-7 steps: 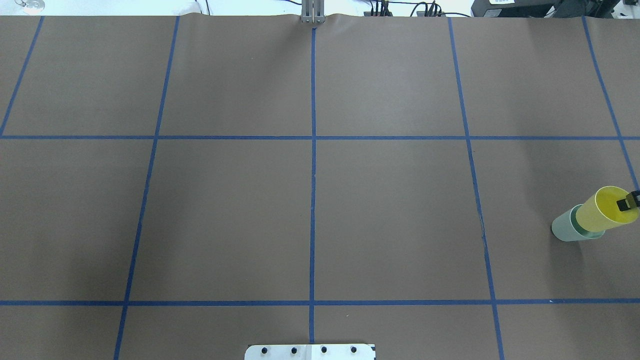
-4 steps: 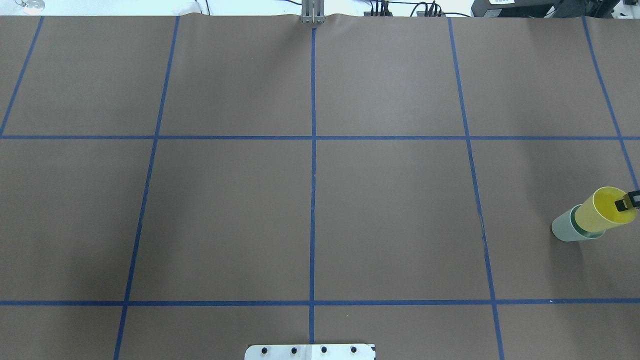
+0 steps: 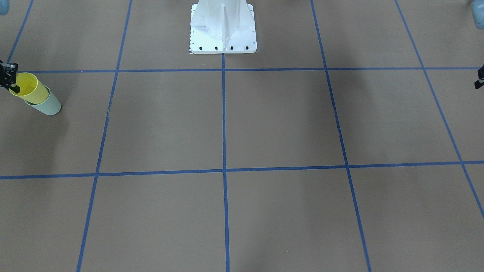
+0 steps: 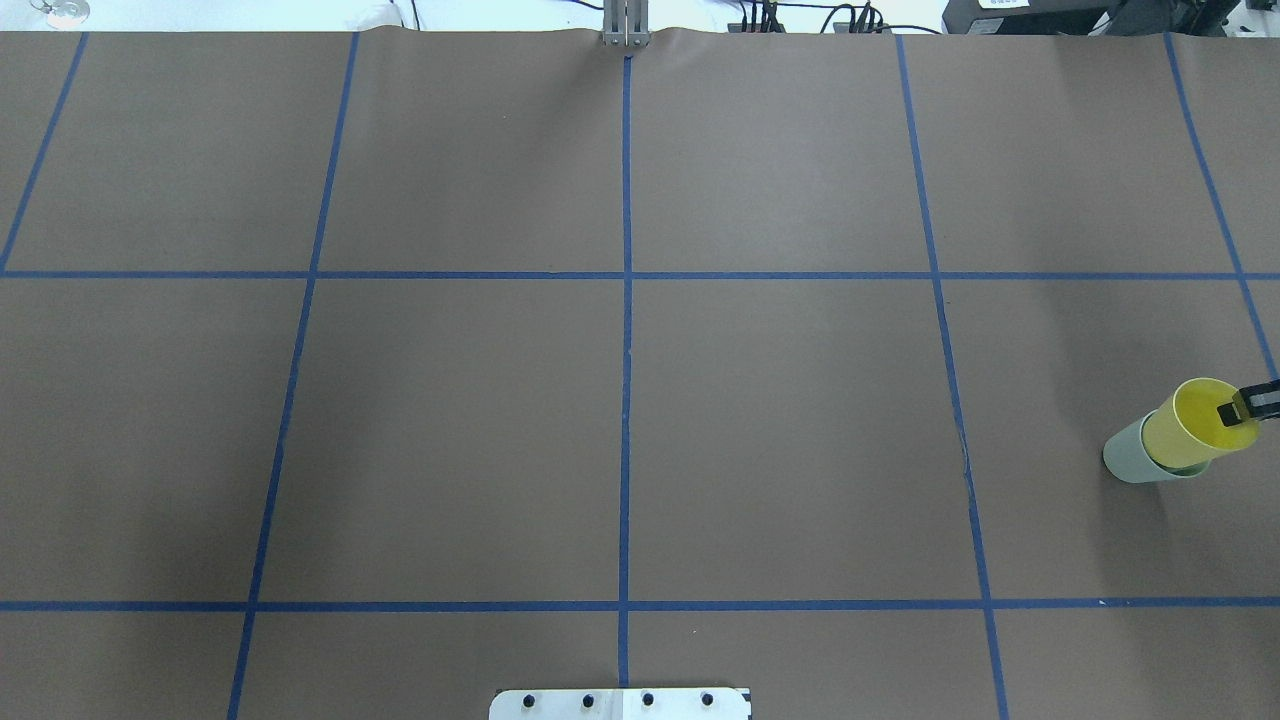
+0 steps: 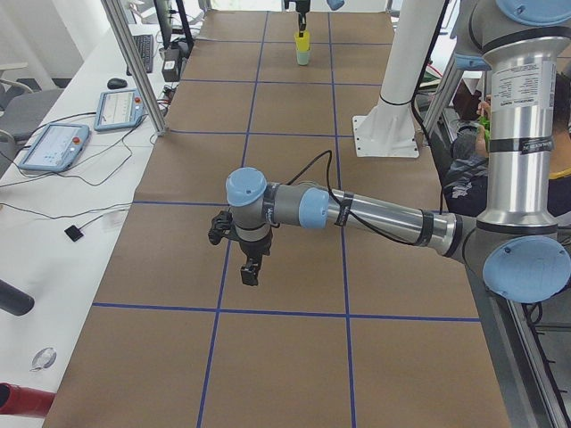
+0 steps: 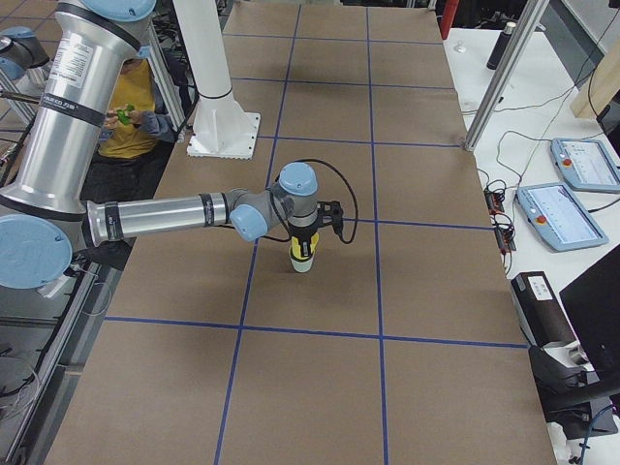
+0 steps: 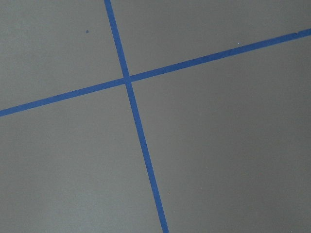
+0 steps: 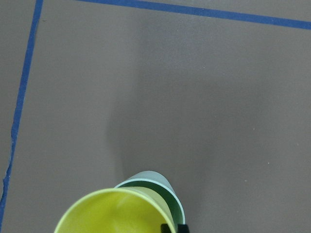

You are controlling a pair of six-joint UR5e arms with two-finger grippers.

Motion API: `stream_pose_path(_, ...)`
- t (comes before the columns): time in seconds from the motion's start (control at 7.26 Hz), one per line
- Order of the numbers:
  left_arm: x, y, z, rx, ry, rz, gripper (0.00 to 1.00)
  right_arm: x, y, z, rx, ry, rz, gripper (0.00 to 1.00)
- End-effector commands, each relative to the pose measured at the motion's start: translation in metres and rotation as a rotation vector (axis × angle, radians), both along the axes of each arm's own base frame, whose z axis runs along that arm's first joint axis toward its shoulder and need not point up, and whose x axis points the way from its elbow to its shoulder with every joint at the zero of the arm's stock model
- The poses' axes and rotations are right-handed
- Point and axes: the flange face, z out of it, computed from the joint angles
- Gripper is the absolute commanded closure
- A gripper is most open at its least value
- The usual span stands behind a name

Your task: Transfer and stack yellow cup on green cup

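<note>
The right claw (image 4: pixel 1246 404) is cut off by the overhead view's right edge. The base of the yellow cup (image 4: pixel 1190 420) is hidden inside the green cup (image 4: pixel 1125 458). The left claw (image 3: pixel 480 79) is seemingly cropped at the front-facing view's mid-right.

Blue tape lines (image 4: pixel 627 400) grid the brown paper sheet (image 4: pixel 460 440); two tablets (image 6: pixel 579 163) lie on the white bench (image 6: pixel 554 97) beside it.

Outer cup (image 4: pixel 1125 461): on the table (image 4: pixel 640 420), far out on my right
Inner cup (image 4: pixel 1185 430): partly down inside the outer cup
My right gripper (image 4: pixel 1245 405): astride the inner cup's rim, one finger inside
My left gripper (image 5: pixel 251 272): over the table's opposite end
</note>
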Motion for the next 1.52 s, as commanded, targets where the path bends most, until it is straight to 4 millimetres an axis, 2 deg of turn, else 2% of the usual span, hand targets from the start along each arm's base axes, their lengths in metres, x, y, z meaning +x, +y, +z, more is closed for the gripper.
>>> stream_pose_path(0.0, 0.000, 0.000, 0.000, 0.000, 0.000, 0.000, 0.00, -0.006, -0.002, 0.007, 0.000, 0.019, -0.004, 1.00)
stream_pose_path(0.28, 0.000, 0.000, 0.000, 0.000, 0.000, 0.000, 0.00, -0.012, -0.010, 0.006, 0.007, 0.016, -0.008, 1.00)
stream_pose_path(0.55, 0.000, 0.000, 0.000, 0.000, 0.000, 0.000, 0.00, -0.018, -0.008, 0.010, 0.002, 0.021, -0.022, 1.00)
stream_pose_path(0.69, 0.000, 0.000, 0.000, 0.000, 0.001, 0.000, 0.00, -0.019, -0.008, 0.010, 0.004, 0.024, -0.025, 0.90)
stream_pose_path(0.83, 0.000, 0.000, 0.000, 0.000, 0.000, 0.000, 0.00, -0.020, -0.008, 0.010, 0.003, 0.023, -0.027, 0.73)
stream_pose_path(0.96, 0.000, 0.000, -0.001, 0.001, 0.002, 0.000, 0.00, -0.020, -0.008, 0.010, 0.004, 0.024, -0.028, 0.20)
stream_pose_path(1.1, 0.000, 0.000, -0.001, 0.001, 0.002, 0.000, 0.00, -0.020, -0.008, 0.010, 0.005, 0.024, -0.029, 0.01)
stream_pose_path(1.38, 0.000, 0.000, 0.001, -0.003, 0.000, 0.000, 0.00, -0.027, -0.019, -0.003, 0.034, 0.004, -0.030, 0.00)
